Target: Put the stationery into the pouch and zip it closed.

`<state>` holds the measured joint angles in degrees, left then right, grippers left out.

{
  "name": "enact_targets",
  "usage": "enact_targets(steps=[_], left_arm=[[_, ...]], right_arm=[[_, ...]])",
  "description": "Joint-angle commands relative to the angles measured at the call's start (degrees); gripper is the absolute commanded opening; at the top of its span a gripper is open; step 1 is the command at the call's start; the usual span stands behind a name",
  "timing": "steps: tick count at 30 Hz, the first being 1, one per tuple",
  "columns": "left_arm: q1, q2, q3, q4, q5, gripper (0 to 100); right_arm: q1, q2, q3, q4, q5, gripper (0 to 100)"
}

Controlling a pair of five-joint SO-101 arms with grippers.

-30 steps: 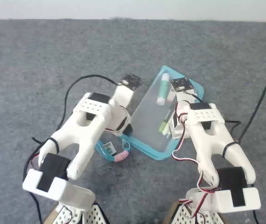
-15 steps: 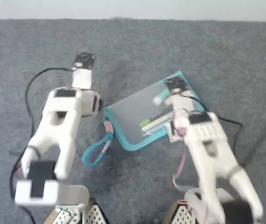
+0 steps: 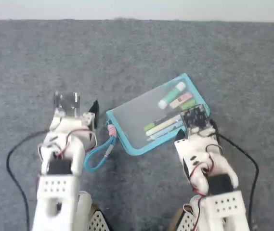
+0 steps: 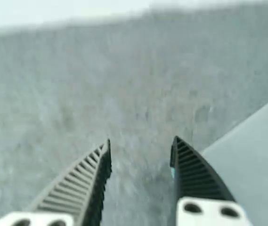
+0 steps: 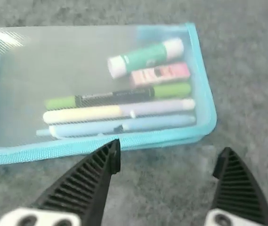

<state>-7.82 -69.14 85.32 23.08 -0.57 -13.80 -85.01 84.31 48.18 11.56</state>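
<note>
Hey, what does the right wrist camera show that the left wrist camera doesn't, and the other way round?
The right wrist view adds what lies inside the pouch: a green glue stick, a pink block, a green marker, a yellow and lilac pen and a blue pen. The right gripper sits just off the pouch's long edge, fingers open. The left wrist view adds the left gripper, fingers open over bare carpet, beside one corner of the pouch. Both share the pouch's clear face and the grey carpet.
</note>
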Motion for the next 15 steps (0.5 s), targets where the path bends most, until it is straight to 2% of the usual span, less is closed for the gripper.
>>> enact_targets(steps=[1,6,8,15], left_arm=[[0.09,-13.63,3.47,-1.76,0.97,19],[0.09,-30.68,11.47,-1.67,1.05,19],[-0.35,-35.87,10.86,1.76,0.97,19],[-0.88,-33.85,11.30,2.02,0.97,19]], right_arm=[[0.57,-8.66,1.76,-1.19,1.49,24.7],[0.57,-18.59,6.59,-1.36,1.49,14.6],[0.66,-19.65,7.38,-1.89,1.49,11.3],[0.66,-17.80,12.31,-10.77,1.49,8.4]])
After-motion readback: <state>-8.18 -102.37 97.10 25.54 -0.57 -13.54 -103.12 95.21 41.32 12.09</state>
